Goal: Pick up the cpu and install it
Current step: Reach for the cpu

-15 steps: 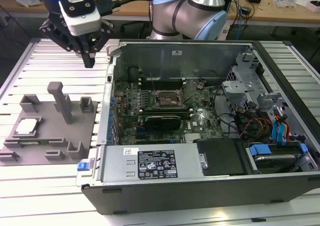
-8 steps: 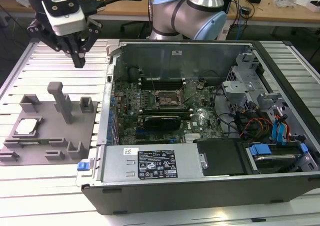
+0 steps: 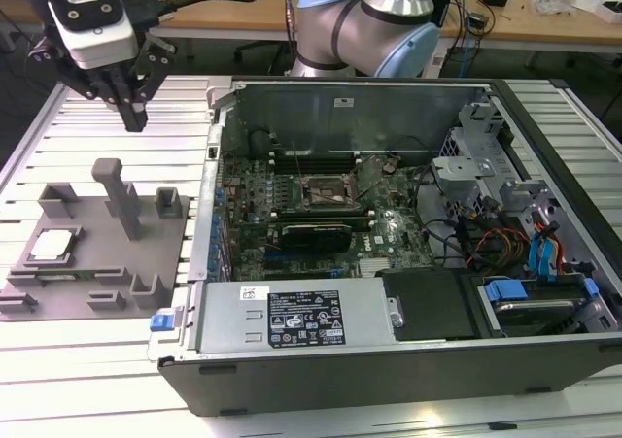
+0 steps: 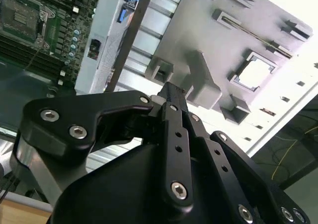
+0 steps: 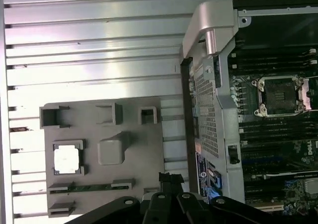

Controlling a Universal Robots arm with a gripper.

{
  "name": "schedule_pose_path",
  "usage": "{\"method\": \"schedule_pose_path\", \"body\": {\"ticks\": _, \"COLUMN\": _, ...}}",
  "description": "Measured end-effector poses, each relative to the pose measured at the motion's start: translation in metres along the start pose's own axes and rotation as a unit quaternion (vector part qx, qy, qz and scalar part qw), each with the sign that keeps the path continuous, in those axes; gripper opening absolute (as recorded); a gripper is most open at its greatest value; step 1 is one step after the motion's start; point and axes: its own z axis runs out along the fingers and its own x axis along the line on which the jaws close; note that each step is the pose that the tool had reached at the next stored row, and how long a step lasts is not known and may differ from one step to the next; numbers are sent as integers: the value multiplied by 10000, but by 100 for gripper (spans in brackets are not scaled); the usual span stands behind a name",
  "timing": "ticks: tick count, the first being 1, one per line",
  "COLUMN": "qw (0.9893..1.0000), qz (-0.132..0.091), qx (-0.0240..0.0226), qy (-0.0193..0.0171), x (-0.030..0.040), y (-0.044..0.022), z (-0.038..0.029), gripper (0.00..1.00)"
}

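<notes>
Gripper (image 3: 133, 117) hung over the tray's case-side edge at the exterior view's left. Its fingers were drawn together to a point with nothing between them, well above the tray (image 3: 102, 263) and touching nothing. I judged it was carried high so as to clear the tray's one tall post (image 3: 121, 200).

On the tray's left side the cpu (image 3: 53, 247) lay flat in a square recess, pale top up. The recess walls seemed meant to keep it square and reachable from above. Both wrist views showed it seated the same way, apart from the post.

To the exterior view's right the case (image 3: 340, 117) lay on its side, open upward, so that the socket (image 3: 324, 193) on its board faced up. The socket looked dark and bare in the middle, so the install seemed not yet done.

Counted: one gripper, one cpu, one tray, one post, one case, one socket.
</notes>
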Motion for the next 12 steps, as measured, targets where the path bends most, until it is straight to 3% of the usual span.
{"method": "schedule_pose_path", "body": {"ticks": 12, "qw": 10000, "qz": -1, "qx": -1, "qy": -18, "x": 362, "y": -26, "z": -13, "gripper": 11}}
